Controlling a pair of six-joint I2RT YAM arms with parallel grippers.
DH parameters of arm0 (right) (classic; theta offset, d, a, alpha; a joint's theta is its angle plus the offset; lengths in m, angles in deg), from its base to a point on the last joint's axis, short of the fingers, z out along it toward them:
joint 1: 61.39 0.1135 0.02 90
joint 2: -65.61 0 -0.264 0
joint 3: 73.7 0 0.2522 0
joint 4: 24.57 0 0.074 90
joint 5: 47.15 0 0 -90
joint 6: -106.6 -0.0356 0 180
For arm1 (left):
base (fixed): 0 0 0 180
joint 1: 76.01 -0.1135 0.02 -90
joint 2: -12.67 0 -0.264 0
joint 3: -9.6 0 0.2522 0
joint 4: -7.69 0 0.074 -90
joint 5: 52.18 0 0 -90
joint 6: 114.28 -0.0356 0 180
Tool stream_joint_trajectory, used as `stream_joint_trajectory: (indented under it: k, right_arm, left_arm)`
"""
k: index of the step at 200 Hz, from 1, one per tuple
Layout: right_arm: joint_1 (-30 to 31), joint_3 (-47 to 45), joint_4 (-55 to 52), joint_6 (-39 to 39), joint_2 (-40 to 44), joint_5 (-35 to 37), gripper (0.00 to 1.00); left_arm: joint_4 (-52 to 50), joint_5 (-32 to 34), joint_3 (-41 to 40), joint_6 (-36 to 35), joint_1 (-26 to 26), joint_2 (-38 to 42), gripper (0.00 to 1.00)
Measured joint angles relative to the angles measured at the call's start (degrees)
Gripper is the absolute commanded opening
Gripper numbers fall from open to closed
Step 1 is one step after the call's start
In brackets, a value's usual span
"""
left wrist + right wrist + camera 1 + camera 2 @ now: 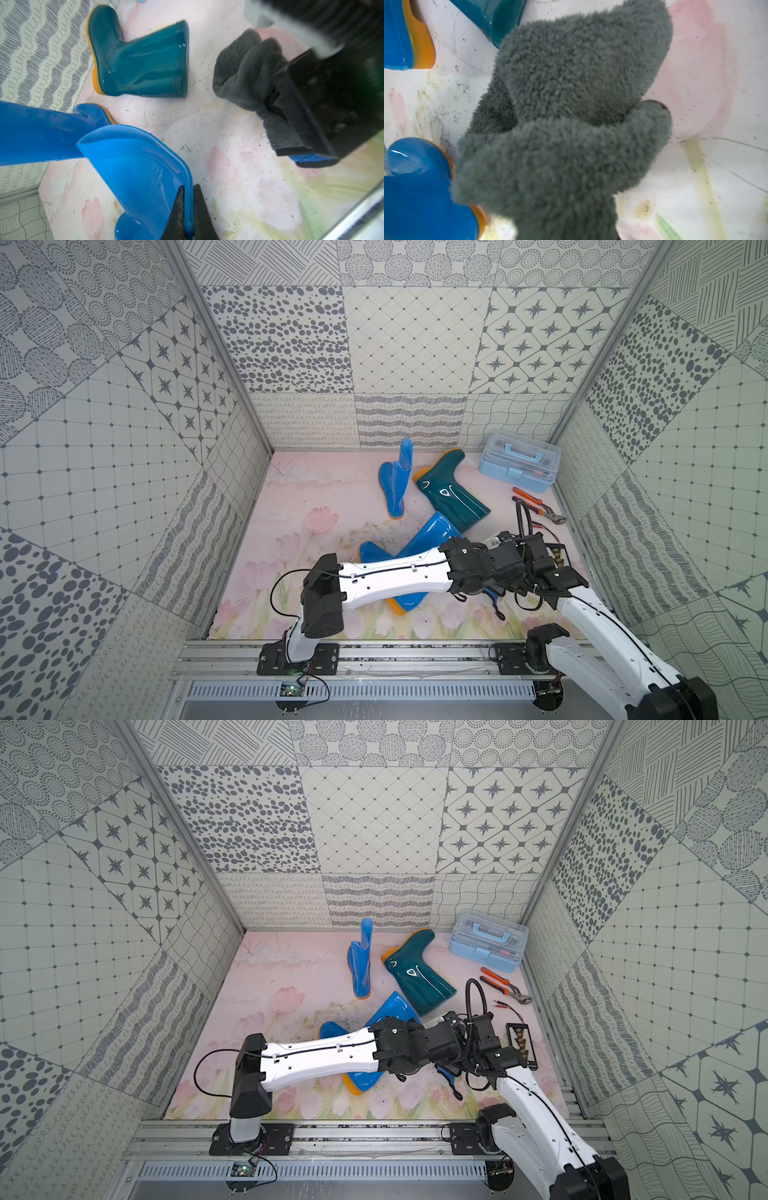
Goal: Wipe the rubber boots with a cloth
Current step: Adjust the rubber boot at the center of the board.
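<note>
Three rubber boots show in both top views. One blue boot (395, 485) stands upright at the back. The teal boot (453, 497) lies on its side beside it. The second blue boot (424, 539) is nearer, held up at a tilt, partly under my left arm. In the left wrist view my left gripper (188, 187) is shut on the rim of this blue boot's shaft (135, 166). My right gripper (276, 108) is shut on the fluffy dark grey cloth (245, 76), bunched and held above the mat. The cloth (571, 104) fills the right wrist view and hides the fingers. Its blue trim and black loop (494, 597) hang below the wrists.
A light blue toolbox (519, 464) stands at the back right, with orange-handled pliers (536, 506) in front of it. A small black connector board (557, 556) and thin red and black wires lie by the right wall. Patterned walls close in three sides. The floral mat (316, 556) is speckled with dirt.
</note>
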Motion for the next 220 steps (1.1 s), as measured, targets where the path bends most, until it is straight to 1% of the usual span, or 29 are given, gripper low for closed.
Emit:
stream_joint_trajectory:
  k: [35, 75, 91, 113, 125, 133, 143, 157, 158, 164, 173, 180, 189, 204, 220]
  right_arm:
    - [0.0, 1.5, -3.1, 0.0, 2.4, -0.1, 0.01]
    - [-0.1, 5.4, -5.5, -1.6, 7.9, 0.2, 0.0]
    - [-0.1, 6.5, -5.5, -1.9, 8.8, 1.1, 0.01]
    - [-0.1, 6.7, -5.3, -1.9, 7.4, 1.6, 0.0]
    - [-0.1, 6.7, -4.7, -1.9, 4.6, 1.0, 0.0]
    - [-0.1, 6.6, -4.0, -1.9, 2.7, 0.2, 0.0]
    - [0.0, 6.3, -2.7, -1.9, -0.2, -0.9, 0.0]
    - [0.4, 6.1, -1.5, -1.9, -3.3, -2.1, 0.0]
    - [0.4, 6.1, -1.4, -1.9, -3.5, -2.2, 0.0]
    - [0.7, 6.1, -0.9, -1.9, -4.5, -2.5, 0.0]
    - [1.3, 6.1, -0.1, -1.9, -5.8, -2.7, 0.0]
    - [2.0, 6.1, 0.5, -1.9, -6.5, -2.7, 0.0]
    - [3.3, 6.1, 1.2, -2.0, -7.1, -2.7, 0.0]
    - [6.4, 6.1, 2.1, -2.8, -7.2, -2.1, 0.0]
    - [10.1, 5.4, 4.2, -4.2, -7.2, -1.1, 0.0]
  left_arm:
    - [0.3, -1.0, 5.5, -1.2, 0.9, 3.2, 0.0]
    - [4.3, -4.3, 6.2, -5.6, 1.0, 6.9, 0.0]
    - [6.0, -6.1, 5.8, -7.8, 0.7, 8.0, 0.0]
    - [8.9, -7.2, 2.4, -10.1, 0.6, 10.6, 0.0]
    - [11.1, -6.6, -2.4, -10.2, 0.5, 13.7, 0.0]
    - [12.8, -6.0, -7.1, -9.4, 0.4, 16.9, 0.0]
    - [15.1, -5.0, -14.7, -7.1, -0.2, 22.3, 0.0]
    - [17.4, -2.9, -27.0, -1.0, -2.0, 32.1, 0.0]
    - [17.4, -2.9, -27.0, -1.0, -2.0, 32.1, 0.0]
    - [17.9, -1.6, -32.5, 2.6, -3.0, 36.9, 0.0]
    - [18.0, 0.2, -38.6, 7.1, -4.0, 42.5, 0.0]
    - [17.7, 2.2, -44.0, 11.9, -4.8, 47.7, 0.0]
    - [16.5, 4.2, -49.3, 17.6, -5.4, 53.3, 0.0]
    - [13.4, 7.1, -55.7, 26.8, -6.0, 60.1, 0.0]
    - [9.5, 9.9, -59.7, 35.7, -6.5, 63.9, 0.0]
